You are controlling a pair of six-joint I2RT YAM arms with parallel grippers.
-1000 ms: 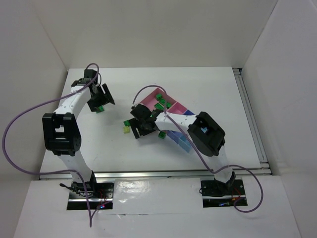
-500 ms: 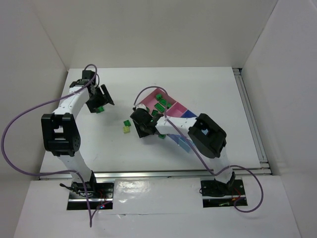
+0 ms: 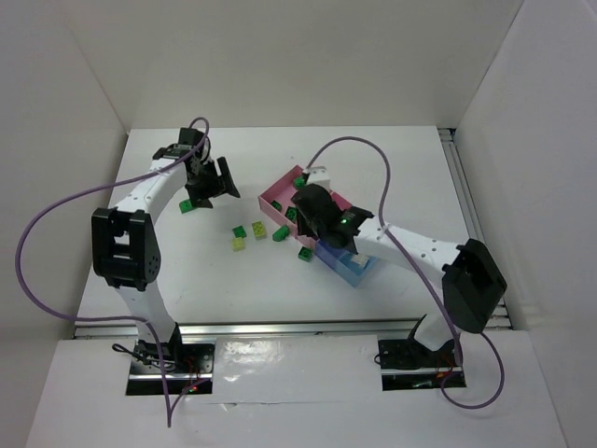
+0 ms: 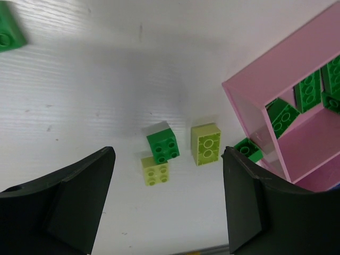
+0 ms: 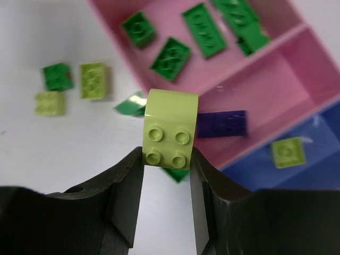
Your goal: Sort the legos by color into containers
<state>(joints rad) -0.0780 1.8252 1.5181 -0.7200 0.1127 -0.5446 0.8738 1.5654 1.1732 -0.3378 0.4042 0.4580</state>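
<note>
While the right gripper (image 5: pixel 167 166) hung over the row of bins (image 3: pixel 272 198), its fingers were clamped on a pale yellow-green brick (image 5: pixel 170 127), one finger on each side and the studs turned toward the wrist camera. Beneath it, the first pink bin (image 5: pixel 164 16) held several dark green bricks (image 5: pixel 170 58). The second pink bin (image 5: pixel 276 79) held a purple brick (image 5: pixel 222 124). The blue bin (image 5: pixel 319 133), cut off by the frame's edge, held one small yellow-green brick (image 5: pixel 288 152). I could not tell from that view which bin the held brick hung over. From above, the right arm covered the middle of the row, so only the first pink bin and the light blue bin (image 3: pixel 359 273) at the near end showed plainly. On the white table (image 3: pixel 401 168) beside the pink end lay a loose cluster: a green square brick (image 4: pixel 163 144) just beside a yellow-green square (image 4: pixel 155 171), a longer yellow-green brick (image 4: pixel 206 143) near them, and another green brick (image 4: pixel 247 149) at the bin's corner, partly hidden by a finger. One more green piece (image 5: pixel 178 174) peeked out between the right gripper's fingers, too covered to make out. The left gripper (image 3: pixel 211 182) hovered beside the cluster with its jaws spread wide and nothing between them. A lone green brick (image 3: pixel 187 204) lay apart near it, clipped at the corner of its own camera's view.
</note>
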